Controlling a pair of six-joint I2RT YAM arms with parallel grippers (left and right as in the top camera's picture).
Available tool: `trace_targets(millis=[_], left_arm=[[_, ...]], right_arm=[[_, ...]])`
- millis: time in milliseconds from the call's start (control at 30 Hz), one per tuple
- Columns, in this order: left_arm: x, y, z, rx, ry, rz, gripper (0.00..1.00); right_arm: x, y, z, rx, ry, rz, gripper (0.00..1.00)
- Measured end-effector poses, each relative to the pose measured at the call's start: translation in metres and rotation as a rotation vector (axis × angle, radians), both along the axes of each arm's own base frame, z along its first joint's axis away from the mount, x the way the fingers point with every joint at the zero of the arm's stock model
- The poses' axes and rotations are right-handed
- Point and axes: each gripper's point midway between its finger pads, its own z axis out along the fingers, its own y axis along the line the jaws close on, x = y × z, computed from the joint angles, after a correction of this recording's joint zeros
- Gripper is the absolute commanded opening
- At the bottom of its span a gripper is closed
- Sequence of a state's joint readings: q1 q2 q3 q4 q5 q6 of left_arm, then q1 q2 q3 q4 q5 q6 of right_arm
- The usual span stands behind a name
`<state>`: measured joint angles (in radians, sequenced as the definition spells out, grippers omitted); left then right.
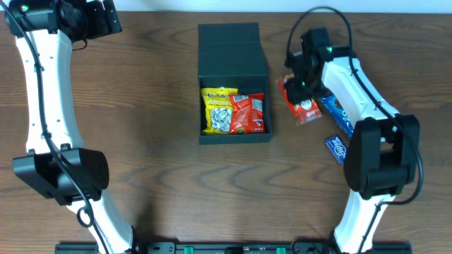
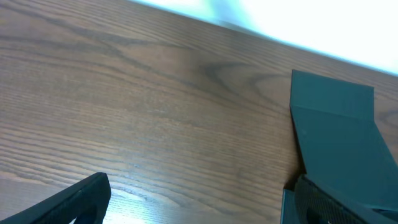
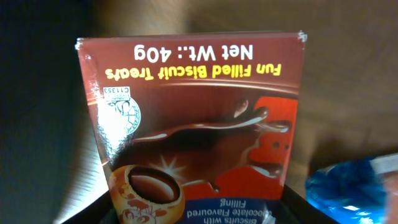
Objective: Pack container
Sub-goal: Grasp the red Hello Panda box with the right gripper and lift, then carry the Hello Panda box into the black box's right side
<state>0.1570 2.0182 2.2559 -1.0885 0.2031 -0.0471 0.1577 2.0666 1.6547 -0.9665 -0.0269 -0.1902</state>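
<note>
1. The dark teal-green cardboard box [image 1: 233,60] sits centre frame, flap lid open, holding a yellow snack packet [image 1: 219,109] and a red snack packet [image 1: 248,113].
2. The right gripper [image 1: 296,83] is at a red glossy biscuit-treat packet [image 3: 199,124] just beside the box; whether it has a grip cannot be told.
3. The left gripper [image 2: 199,196] is spread wide and empty.

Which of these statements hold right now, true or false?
1. The container has its flap lid open. True.
2. A yellow packet and a red packet lie side by side inside it. True.
3. The left fingers are closed on a blue packet. False: they stand wide open with nothing between them, only the wooden table below.
4. The biscuit packet is already packed in the container. False: it is outside, to the right of the container, beneath the right arm.
</note>
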Motion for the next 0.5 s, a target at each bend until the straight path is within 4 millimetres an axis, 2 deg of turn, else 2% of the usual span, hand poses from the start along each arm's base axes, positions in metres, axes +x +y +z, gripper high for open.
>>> trace_targets(millis=[133,300,400,500], left_arm=[[0.0,0.0,0.0,-0.001,0.002,0.0,0.95],[-0.001,0.0,0.0,-0.001,0.003,0.0,0.95],[-0.001,0.0,0.0,-0.001,0.003,0.0,0.95],[-0.001,0.0,-0.001,-0.001,0.004,0.0,0.95]], right_arm=[[0.016,0.016,0.035,0.021,-0.058,-0.004,0.47],[0.025,0.035,0.079,0.052,-0.112,-0.038,0.45],[0.023,0.049,0.091,0.069,-0.118,-0.06,0.45],[0.011,0.072,0.091,0.097,-0.085,-0.085,0.45]])
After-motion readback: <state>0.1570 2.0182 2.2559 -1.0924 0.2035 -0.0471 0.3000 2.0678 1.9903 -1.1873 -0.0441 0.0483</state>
